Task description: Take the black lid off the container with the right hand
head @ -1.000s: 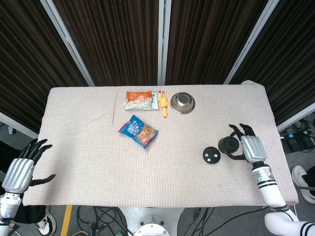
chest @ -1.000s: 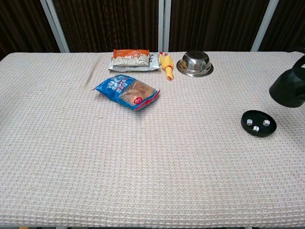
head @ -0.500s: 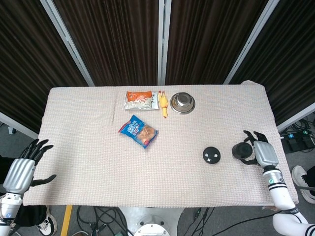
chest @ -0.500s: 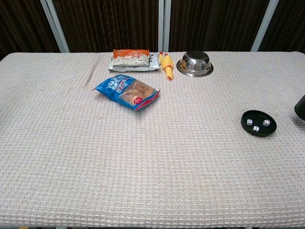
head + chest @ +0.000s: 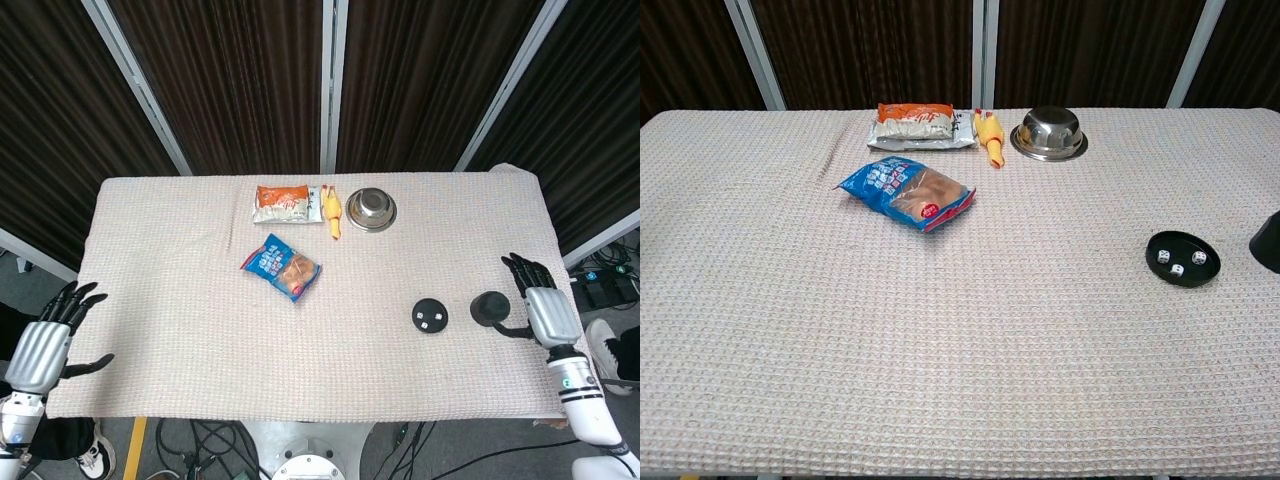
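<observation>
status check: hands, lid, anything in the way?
Right hand beside black lid, open. Left hand open, idle off table. Lid off, right of open container holding dice. Nothing in the way.

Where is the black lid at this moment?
In the head view the black lid stands on the table's right side, between the open container with the dice and the right hand, whose thumb alone reaches toward it.

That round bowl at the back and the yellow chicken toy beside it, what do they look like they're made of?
The bowl looks like polished metal, probably stainless steel: it is silvery with bright reflections. The chicken toy looks like soft rubber or vinyl, judging by its smooth, slightly glossy yellow skin, though the pictures cannot confirm that.
</observation>
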{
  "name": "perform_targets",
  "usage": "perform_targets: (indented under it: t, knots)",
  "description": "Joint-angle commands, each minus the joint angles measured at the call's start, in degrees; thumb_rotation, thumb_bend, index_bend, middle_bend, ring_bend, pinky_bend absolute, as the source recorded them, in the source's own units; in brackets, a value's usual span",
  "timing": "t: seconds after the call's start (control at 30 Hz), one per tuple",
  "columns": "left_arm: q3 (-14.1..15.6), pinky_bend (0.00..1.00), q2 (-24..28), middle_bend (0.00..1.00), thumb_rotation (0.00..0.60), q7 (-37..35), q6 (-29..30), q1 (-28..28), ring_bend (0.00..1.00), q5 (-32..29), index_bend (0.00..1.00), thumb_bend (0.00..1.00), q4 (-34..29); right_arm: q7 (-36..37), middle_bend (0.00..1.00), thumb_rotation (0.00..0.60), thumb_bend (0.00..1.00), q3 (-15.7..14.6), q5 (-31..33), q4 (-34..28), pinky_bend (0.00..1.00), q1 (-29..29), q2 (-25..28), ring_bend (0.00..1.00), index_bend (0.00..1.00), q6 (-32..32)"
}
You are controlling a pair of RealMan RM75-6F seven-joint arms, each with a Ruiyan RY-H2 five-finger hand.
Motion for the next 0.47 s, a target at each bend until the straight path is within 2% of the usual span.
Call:
perform_targets:
  t: [0.03,0.2,0.47]
  knots:
    - [-0.1,0.15,0.2,0.08,0.6,0.2,0.1,0.0,0.0,0.0,0.19,0.09,-0.2,-11.5,0.0,0.6,0.0,-3.2,-6.2,-1.8,0.0,-5.2,1.8,0.0,0.0,10.1]
    - [-0.2,0.15,0.4,0.08,0.6,0.4,0.7,0.2,0.0,0.1,0.19,0.09,-0.3,-16.5,0.0,0.6,0.0,-4.7,-8.0,-2.9,0.0,-8.9,1.5,0.0,0.0,15.7]
    - [-0.3,0.15,0.0,0.08,0.6,0.9,0.9,0.1,0.0,0.4,0.19,0.09,-0.3,-16.6,0.0,0.6,0.0,-4.7,-10.4,-3.1,0.0,-10.5,1.3,0.0,0.0,18.9]
